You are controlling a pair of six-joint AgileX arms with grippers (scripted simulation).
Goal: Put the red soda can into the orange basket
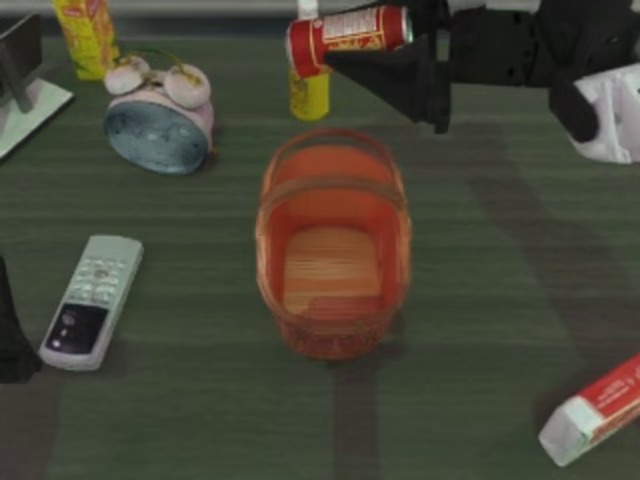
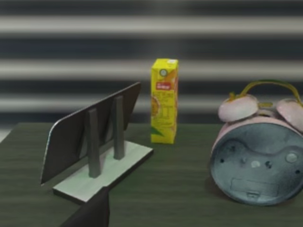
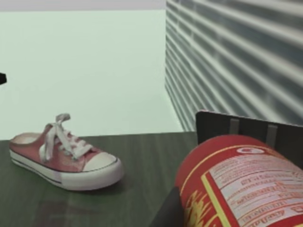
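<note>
The worktop [image 1: 480,300] was a dark green surface with a faint wood grain; behind it the wrist views showed a wall of horizontal grey slats and a pale plain wall beside it.

One red soda can [image 1: 345,35] with a silver end and cream label hung on its side above the far edge, pinched between the fingers of the right gripper [image 1: 400,50], whose black arm reached in from the far right corner. In the right wrist view the can [image 3: 241,187] filled the near corner.

One large oval orange woven basket [image 1: 275,215] with a hoop handle and pale slatted bottom stood at the worktop's middle, nothing inside it, the can beyond its far end.

One yellow bottle [image 1: 309,95] stood just under the can. One yellow juice carton [image 1: 86,35] and one pink twin-bell alarm clock [image 1: 160,115] sat toward the far left corner. One grey remote control [image 1: 90,300] lay near the left edge, one red-and-white carton [image 1: 595,410] at the near right corner. One red canvas sneaker [image 3: 64,158] showed in the right wrist view only.

The left gripper [image 1: 12,340] sat at the left edge; I cannot tell how its fingers stood.
</note>
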